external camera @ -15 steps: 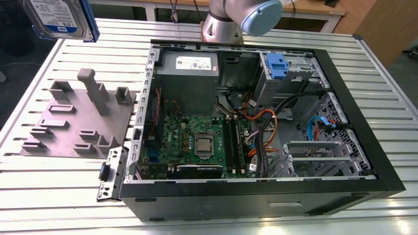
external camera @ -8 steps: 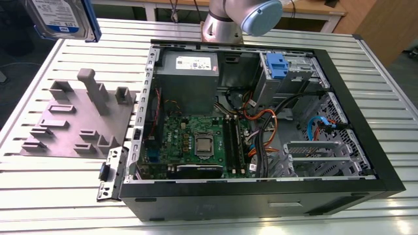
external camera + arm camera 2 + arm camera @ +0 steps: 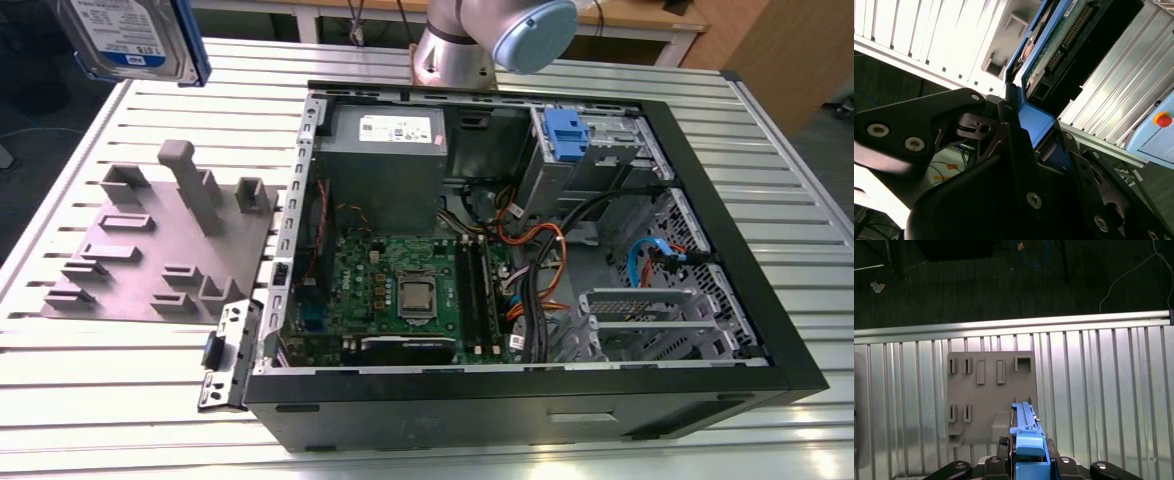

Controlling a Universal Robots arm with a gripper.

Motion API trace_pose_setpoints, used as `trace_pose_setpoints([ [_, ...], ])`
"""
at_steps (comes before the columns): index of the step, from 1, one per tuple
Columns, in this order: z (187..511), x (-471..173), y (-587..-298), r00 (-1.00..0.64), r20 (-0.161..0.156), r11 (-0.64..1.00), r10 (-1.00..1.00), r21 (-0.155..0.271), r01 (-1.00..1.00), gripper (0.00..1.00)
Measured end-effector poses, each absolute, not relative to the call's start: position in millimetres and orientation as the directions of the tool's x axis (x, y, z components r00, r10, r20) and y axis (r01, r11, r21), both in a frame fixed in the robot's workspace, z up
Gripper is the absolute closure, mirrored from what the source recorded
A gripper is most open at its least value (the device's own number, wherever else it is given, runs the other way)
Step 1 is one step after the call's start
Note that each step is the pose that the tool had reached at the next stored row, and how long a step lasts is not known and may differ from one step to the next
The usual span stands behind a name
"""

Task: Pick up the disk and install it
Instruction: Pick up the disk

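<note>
The disk, silver-grey with a white-and-blue label and blue rails, hangs in the air at the exterior view's upper left, above the table's far corner. In the first wrist view the disk is seen edge-on, blue rail uppermost, directly over the grey fixture plate. My gripper is shut on it from both sides. The second wrist view shows the black fingers clamped on the blue rail, with the disk's green circuit board beyond them.
The open computer case lies on the slatted metal table, with a power-supply box and a silver drive cage with a blue latch inside. The grey fixture plate sits beside the case, on the exterior view's left. The arm's base stands behind the case.
</note>
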State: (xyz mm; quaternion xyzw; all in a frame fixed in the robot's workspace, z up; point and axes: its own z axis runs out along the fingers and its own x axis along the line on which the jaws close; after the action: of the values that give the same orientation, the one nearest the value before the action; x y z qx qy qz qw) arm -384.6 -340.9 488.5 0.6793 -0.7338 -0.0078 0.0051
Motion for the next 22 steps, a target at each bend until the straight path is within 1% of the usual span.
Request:
trace_pose_setpoints([
  [22, 488.5, -378.4, -340.8, -0.077, -0.003, 0.077, -0.997, 0.018, -0.997, 0.64],
])
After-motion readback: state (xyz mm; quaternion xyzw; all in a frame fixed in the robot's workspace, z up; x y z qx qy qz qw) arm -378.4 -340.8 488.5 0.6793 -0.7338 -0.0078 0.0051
